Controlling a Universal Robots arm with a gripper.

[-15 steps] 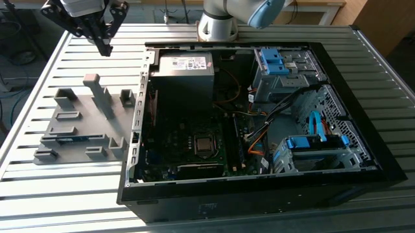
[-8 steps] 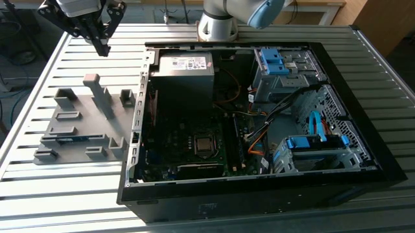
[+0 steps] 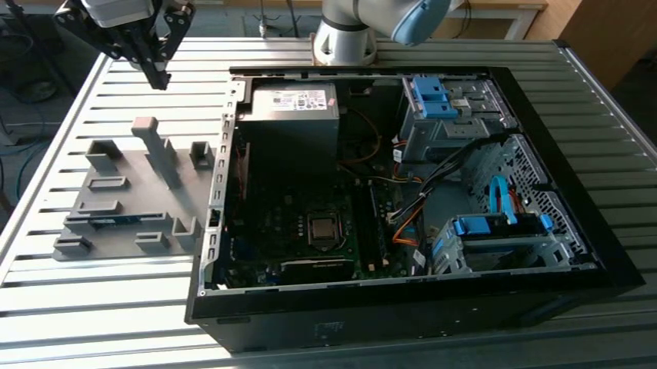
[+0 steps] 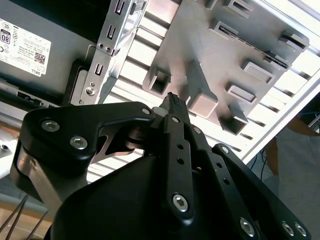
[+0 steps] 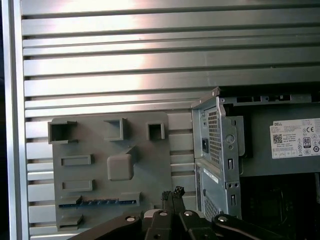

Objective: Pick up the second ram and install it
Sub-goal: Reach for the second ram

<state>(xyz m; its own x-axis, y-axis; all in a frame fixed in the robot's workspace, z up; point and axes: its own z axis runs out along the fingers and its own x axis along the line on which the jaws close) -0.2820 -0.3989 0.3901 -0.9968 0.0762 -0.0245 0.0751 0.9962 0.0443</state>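
Pick-up not begun; second ram (image 5: 97, 202) lies slotted in the grey holder (image 5: 110, 165) beside the computer case (image 3: 411, 192); gripper (image 3: 159, 78) hangs well apart, fingers seemingly pinched together, empty; installing left.

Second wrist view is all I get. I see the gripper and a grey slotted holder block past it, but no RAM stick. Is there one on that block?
Observer: Yes. In the first wrist view the second ram lies flat in a long slot near one edge of the grey holder block.
Operator: Is the gripper touching it?
Observer: No. In the exterior view the gripper hangs in the air, shut and holding nothing, apart from the block and the stick.
Operator: Where is the computer?
Observer: The open computer case lies at the exterior view's right of the block, with its motherboard exposed.
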